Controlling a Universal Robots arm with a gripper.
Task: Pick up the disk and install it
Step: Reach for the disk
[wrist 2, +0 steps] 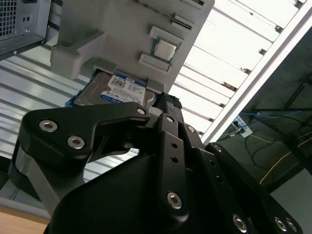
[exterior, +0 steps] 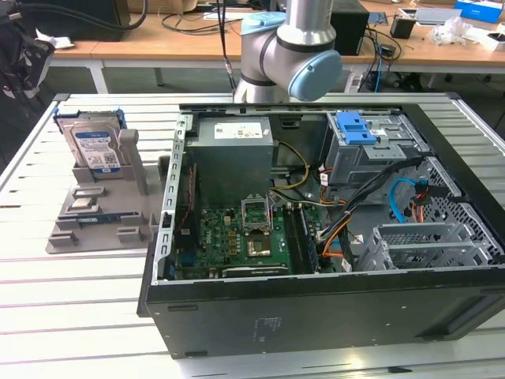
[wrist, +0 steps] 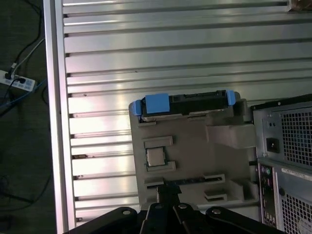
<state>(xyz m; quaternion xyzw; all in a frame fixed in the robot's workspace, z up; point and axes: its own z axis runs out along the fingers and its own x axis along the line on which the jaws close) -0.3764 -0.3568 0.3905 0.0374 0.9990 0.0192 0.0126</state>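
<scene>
hand (wrist: 168, 187) over grey holder (wrist: 195, 151), closed | disk (exterior: 96, 146) upright in holder on table (exterior: 79, 316), beside computer case (exterior: 316, 316) | risk: off-centre descent likely strikes holder, tilting disk

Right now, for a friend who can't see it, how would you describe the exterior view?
An open computer case lies on its side on a ribbed metal table, its green circuit board exposed. At the exterior view's left, the disk stands on edge in a grey holder, and the robot arm rises behind the case.
</scene>
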